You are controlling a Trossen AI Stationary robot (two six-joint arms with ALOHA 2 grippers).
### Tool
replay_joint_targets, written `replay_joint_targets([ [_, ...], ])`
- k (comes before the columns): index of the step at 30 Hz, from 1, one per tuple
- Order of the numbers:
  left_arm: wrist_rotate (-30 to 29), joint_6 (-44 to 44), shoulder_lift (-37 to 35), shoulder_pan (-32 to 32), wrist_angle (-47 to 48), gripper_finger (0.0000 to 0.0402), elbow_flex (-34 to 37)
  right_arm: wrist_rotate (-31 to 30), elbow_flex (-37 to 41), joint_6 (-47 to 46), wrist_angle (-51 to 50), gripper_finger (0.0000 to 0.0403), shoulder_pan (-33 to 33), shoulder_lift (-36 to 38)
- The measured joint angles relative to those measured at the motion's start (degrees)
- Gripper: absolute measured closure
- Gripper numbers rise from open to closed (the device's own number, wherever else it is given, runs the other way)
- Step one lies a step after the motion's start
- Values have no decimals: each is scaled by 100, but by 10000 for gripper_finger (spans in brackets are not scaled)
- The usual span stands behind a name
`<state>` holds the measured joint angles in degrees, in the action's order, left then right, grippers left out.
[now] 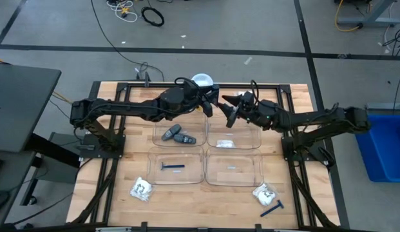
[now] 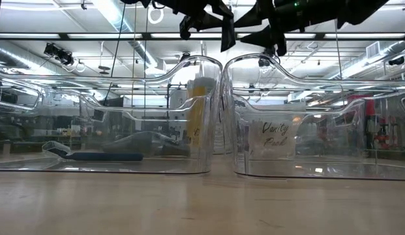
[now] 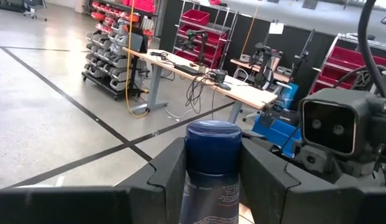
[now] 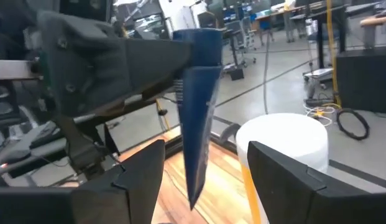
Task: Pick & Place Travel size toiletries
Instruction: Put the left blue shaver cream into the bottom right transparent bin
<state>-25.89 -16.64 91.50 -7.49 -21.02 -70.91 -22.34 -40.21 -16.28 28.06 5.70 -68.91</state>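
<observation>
Above the table's far edge, left gripper (image 1: pixel 209 107) clamps the dark blue tube (image 3: pixel 211 171) upright between both arms (likely a handover), right gripper (image 1: pixel 229 108) spread wide beside it.

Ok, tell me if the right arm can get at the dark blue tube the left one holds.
Probably yes. The left end effector grips the dark blue tube by its cap end, leaving the flat end hanging free. The right end effector is open just short of it, nothing between them.
</observation>
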Motion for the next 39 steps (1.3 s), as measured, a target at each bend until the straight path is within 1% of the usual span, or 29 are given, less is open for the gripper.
replay_joint_targets([
  [2, 2, -1, 0, 15, 1, 262, 0, 148, 0, -27, -1, 159, 35, -46],
  [7, 3, 61, 0, 20, 5, 262, 0, 304, 0, -288, 142, 160, 76, -301],
  [11, 0, 55, 0, 20, 66, 262, 1, 303, 2, -289, 514, 171, 76, -544],
  [15, 0, 84, 0, 40, 109, 262, 4, 305, 4, -288, 626, 186, 76, -691],
  [20, 0, 98, 0, 44, 117, 262, 4, 305, 4, -285, 648, 217, 76, -722],
  [32, -16, 273, 0, 44, 114, 262, 4, 305, 4, -275, 641, 318, 76, -722],
  [36, -26, 275, 0, 42, 119, 262, 5, 305, 4, -275, 593, 336, 76, -720],
  [39, -32, 275, 0, 44, 123, 262, 7, 305, 4, -273, 572, 340, 74, -718],
])
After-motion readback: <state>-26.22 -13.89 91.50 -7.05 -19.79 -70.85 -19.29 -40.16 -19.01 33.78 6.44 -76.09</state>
